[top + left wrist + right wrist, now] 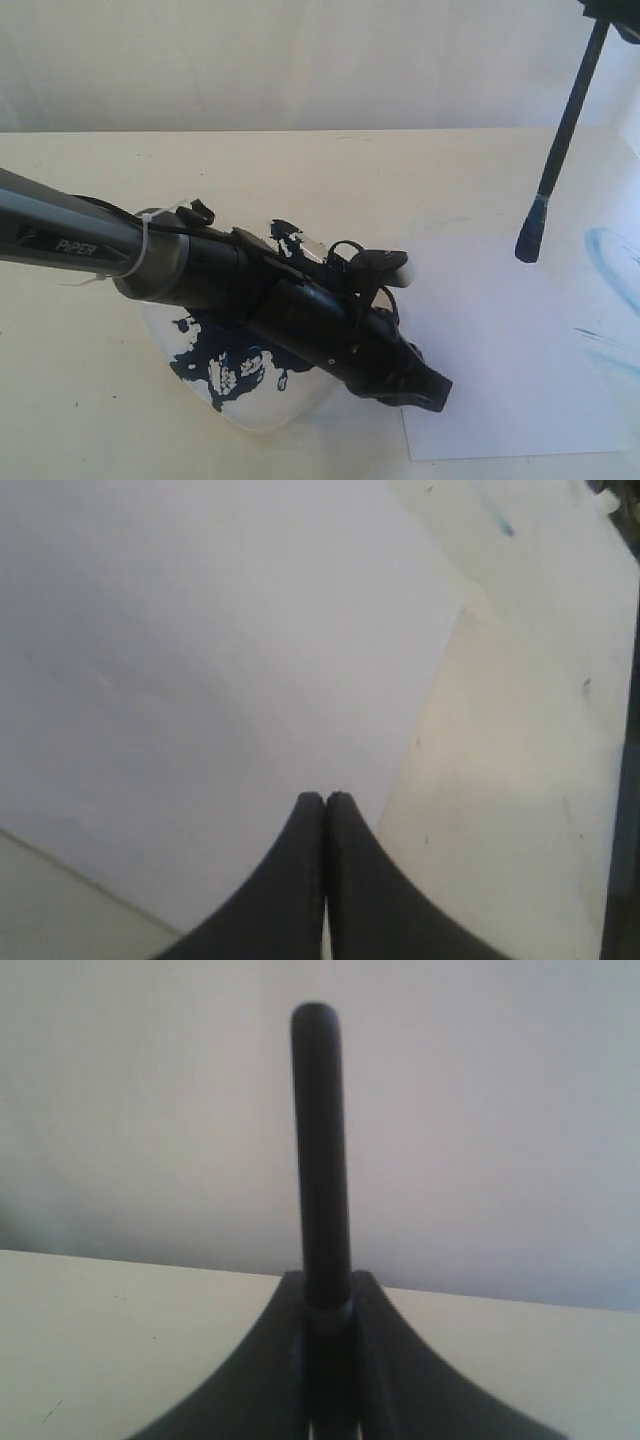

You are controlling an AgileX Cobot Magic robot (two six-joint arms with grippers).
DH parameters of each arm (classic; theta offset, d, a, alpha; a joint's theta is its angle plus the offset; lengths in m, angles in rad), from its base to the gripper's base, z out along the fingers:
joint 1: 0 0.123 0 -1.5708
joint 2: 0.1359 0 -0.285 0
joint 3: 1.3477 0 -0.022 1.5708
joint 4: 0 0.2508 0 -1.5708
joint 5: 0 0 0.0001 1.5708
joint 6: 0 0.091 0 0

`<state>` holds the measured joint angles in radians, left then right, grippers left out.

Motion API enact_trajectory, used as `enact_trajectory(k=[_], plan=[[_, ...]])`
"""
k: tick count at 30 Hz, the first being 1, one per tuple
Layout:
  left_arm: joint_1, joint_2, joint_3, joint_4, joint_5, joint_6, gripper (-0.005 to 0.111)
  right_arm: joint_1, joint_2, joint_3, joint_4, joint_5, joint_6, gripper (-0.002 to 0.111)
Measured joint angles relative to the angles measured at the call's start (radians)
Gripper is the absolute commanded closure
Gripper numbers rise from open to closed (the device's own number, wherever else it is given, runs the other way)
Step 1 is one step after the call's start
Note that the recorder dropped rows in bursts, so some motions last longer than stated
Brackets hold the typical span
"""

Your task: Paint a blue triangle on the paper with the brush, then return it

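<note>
The brush (565,130) hangs steeply from the upper right, held high on its black handle (320,1140) by my right gripper (328,1300), which is shut on it. Its blue-stained tip (528,245) is at the far edge of the white paper (500,350); I cannot tell whether it touches. The paper's visible face is plain white, and no blue triangle is in view. My left gripper (325,798) is shut with nothing in it. It sits low over the paper (200,680), near the sheet's left edge (430,390).
A white plate (265,412) smeared with dark blue paint lies under the left arm (200,265), left of the paper. Faint light-blue smears (610,260) mark the surface right of the paper. The cream table (300,170) runs back to a pale wall.
</note>
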<state>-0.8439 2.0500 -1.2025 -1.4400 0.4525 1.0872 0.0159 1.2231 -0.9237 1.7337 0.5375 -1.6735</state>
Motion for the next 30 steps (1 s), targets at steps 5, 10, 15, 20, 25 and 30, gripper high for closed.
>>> enact_trajectory(k=[5, 10, 15, 20, 25, 30], plan=[[0.0, 0.005, 0.0, 0.055, -0.006, -0.055, 0.107, 0.0, 0.015, 0.0, 0.0, 0.002, -0.011, 0.108], [-0.001, 0.018, 0.0, 0.059, -0.019, -0.062, 0.107, 0.0, 0.023, 0.0, 0.001, 0.009, -0.011, 0.108], [-0.001, 0.027, 0.0, 0.059, -0.024, -0.062, 0.107, 0.0, 0.025, 0.0, 0.002, 0.016, -0.011, 0.108], [-0.001, 0.032, 0.0, 0.059, -0.027, -0.062, 0.107, 0.0, 0.025, 0.0, 0.004, 0.027, -0.017, 0.108], [-0.001, 0.039, -0.005, 0.063, -0.027, -0.062, 0.107, 0.0, 0.025, 0.002, 0.008, 0.031, -0.019, 0.108], [-0.001, 0.041, -0.004, 0.063, -0.027, -0.06, 0.107, 0.0, 0.025, 0.002, 0.008, 0.038, -0.019, 0.108]])
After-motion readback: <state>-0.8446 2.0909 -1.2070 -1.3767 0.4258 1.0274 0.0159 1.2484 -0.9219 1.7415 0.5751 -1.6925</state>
